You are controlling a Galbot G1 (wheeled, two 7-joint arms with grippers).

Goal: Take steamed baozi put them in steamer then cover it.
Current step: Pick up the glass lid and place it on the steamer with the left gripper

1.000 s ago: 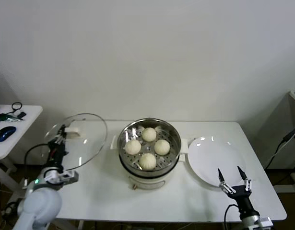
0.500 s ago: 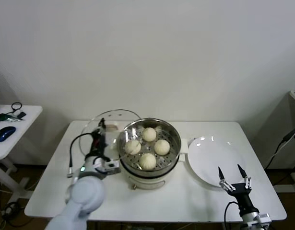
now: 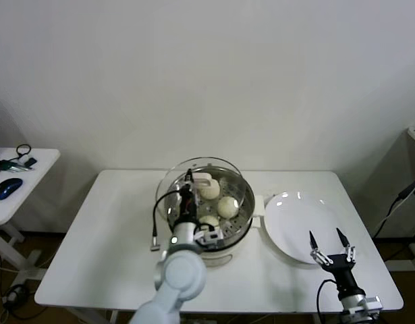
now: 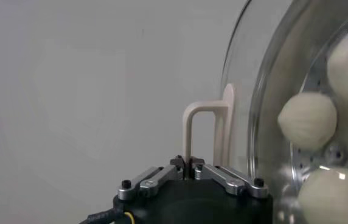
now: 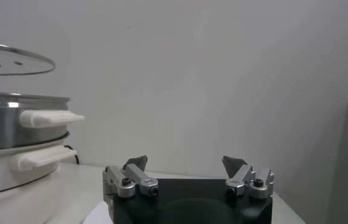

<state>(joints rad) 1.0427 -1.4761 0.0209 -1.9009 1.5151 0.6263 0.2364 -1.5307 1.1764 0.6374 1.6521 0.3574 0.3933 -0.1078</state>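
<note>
The steamer (image 3: 242,209) stands mid-table with baozi (image 3: 227,206) on its perforated tray; some buns are hidden behind my left arm. My left gripper (image 3: 188,183) is shut on the cream handle (image 3: 202,179) of the clear glass cover (image 3: 220,169) and holds it just above the pot. In the left wrist view the gripper (image 4: 187,163) pinches the handle (image 4: 205,131), with the cover's metal rim (image 4: 260,115) and three baozi (image 4: 308,120) behind the glass. My right gripper (image 3: 332,244) is open and empty near the table's front right, also in its wrist view (image 5: 186,164).
A flat white plate (image 3: 295,219) lies right of the steamer, just behind my right gripper. A small side table (image 3: 15,192) with a blue mouse and cables stands at far left. The steamer (image 5: 10,137) with the cover (image 5: 13,61) above it shows in the right wrist view.
My left gripper has carried the cover from the table's left side rightward to above the steamer. My right gripper has stayed in place.
</note>
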